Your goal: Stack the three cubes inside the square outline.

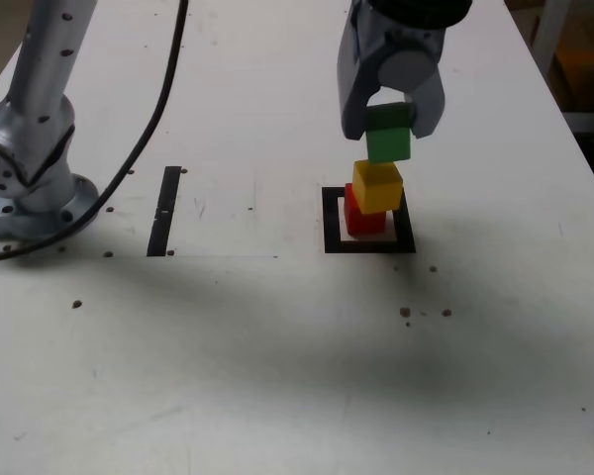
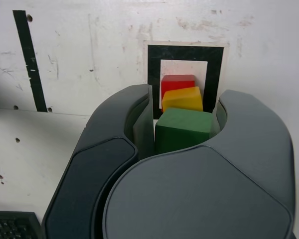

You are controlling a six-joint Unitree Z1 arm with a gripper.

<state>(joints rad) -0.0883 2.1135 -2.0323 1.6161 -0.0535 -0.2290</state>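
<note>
In the exterior view the red cube [image 1: 364, 220] sits inside the square outline [image 1: 368, 245], with the yellow cube [image 1: 377, 186] stacked on it and turned slightly. My gripper [image 1: 388, 129] is shut on the green cube [image 1: 388, 136] directly over the yellow one; I cannot tell whether the two touch. The wrist view looks down past the jaws of the gripper [image 2: 183, 119], which clamp the green cube [image 2: 183, 129]. Beyond it are the yellow cube [image 2: 182, 98], the red cube [image 2: 178, 81] and the square outline [image 2: 187, 51].
The arm's base [image 1: 30, 168] stands at the exterior view's left, with a black cable [image 1: 148, 129] curving past it. A straight black tape strip [image 1: 164, 210] lies between the base and the outline. The white table [image 1: 277, 356] has small holes; its edge runs along the right.
</note>
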